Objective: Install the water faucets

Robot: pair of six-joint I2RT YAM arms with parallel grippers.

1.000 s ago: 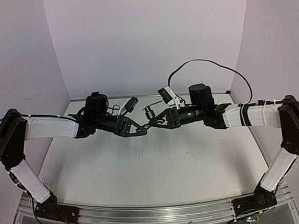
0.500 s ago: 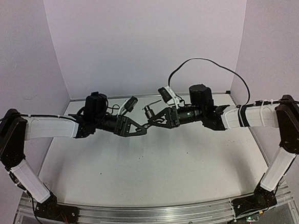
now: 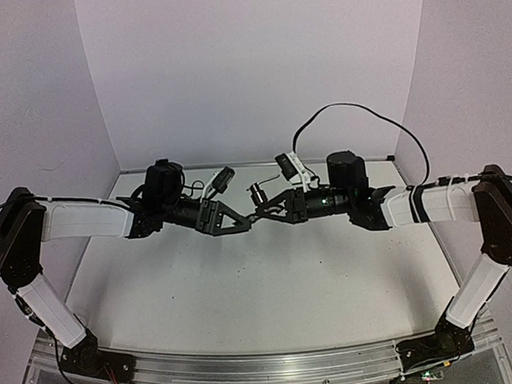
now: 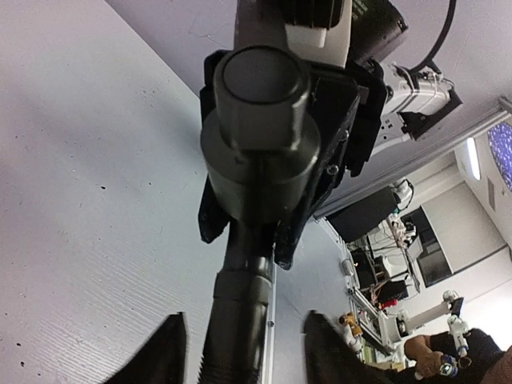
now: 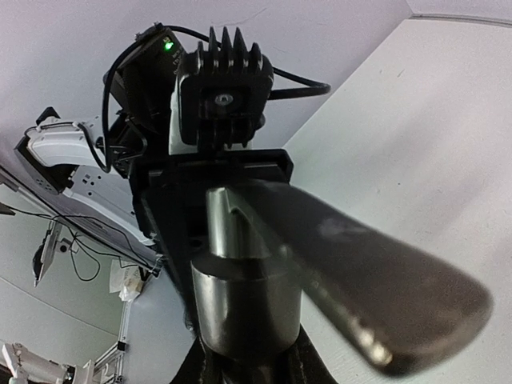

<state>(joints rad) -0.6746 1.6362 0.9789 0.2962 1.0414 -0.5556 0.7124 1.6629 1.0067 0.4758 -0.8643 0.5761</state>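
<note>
A dark metal water faucet [image 3: 256, 195] hangs in mid-air over the table's middle, between the two arms. My right gripper [image 5: 248, 368] is shut on its round body [image 5: 244, 304], and the lever handle [image 5: 360, 280] sticks out to the right. In the left wrist view the faucet's threaded shaft [image 4: 240, 336] runs between my left fingertips [image 4: 170, 356], which stand apart from it with gaps on both sides. My left gripper [image 4: 244, 360] is open. From above, the left gripper [image 3: 240, 221] and right gripper [image 3: 262, 213] meet tip to tip.
The white table [image 3: 245, 289] lies below both arms, closed in by pale walls at the back and sides. A black cable [image 3: 356, 115] loops above the right arm. An aluminium rail [image 3: 251, 368] runs along the near edge.
My left gripper has opened off the faucet's shaft. The right gripper has closed tighter on the faucet and the right arm has shifted slightly to the right.
</note>
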